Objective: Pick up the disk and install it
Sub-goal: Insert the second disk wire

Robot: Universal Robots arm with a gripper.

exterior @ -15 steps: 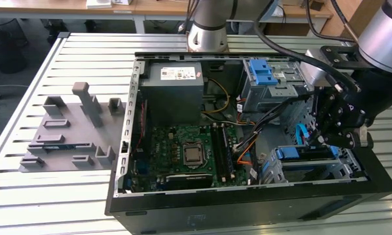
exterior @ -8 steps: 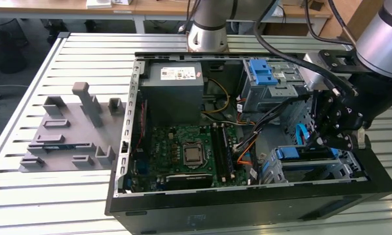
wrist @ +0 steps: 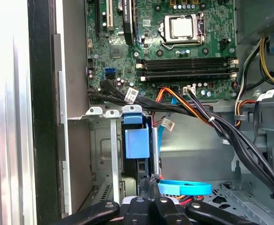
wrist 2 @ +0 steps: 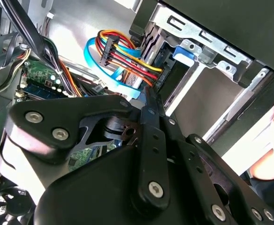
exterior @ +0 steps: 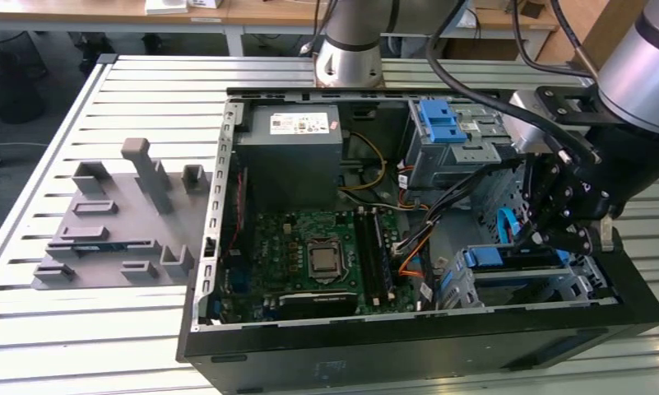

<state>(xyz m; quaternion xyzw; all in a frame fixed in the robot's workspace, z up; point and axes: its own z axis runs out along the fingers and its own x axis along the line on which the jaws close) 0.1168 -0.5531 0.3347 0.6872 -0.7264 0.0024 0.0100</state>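
The disk (exterior: 516, 257) sits in the metal drive cage at the near right corner of the open computer case (exterior: 417, 350), its blue bracket facing up. In the first wrist view the disk's blue bracket (wrist: 137, 140) stands between the cage rails, with the dark drive body below it. My gripper (exterior: 554, 234) hangs just above the cage. Its fingers are shut, and their joined tips (wrist: 149, 180) rest by the disk's edge. In the second wrist view my gripper (wrist 2: 148, 101) points toward the cage, where the disk's blue bracket (wrist 2: 184, 51) shows.
A light blue cable (wrist: 184, 187) and a bundle of coloured wires (wrist 2: 123, 56) run close to the fingertips. The motherboard (exterior: 318, 255), a grey power box (exterior: 290, 152) and a blue latch (exterior: 441, 122) fill the case. A grey fixture (exterior: 121, 214) lies on the slatted table. A hand (wrist 2: 273, 159) is nearby.
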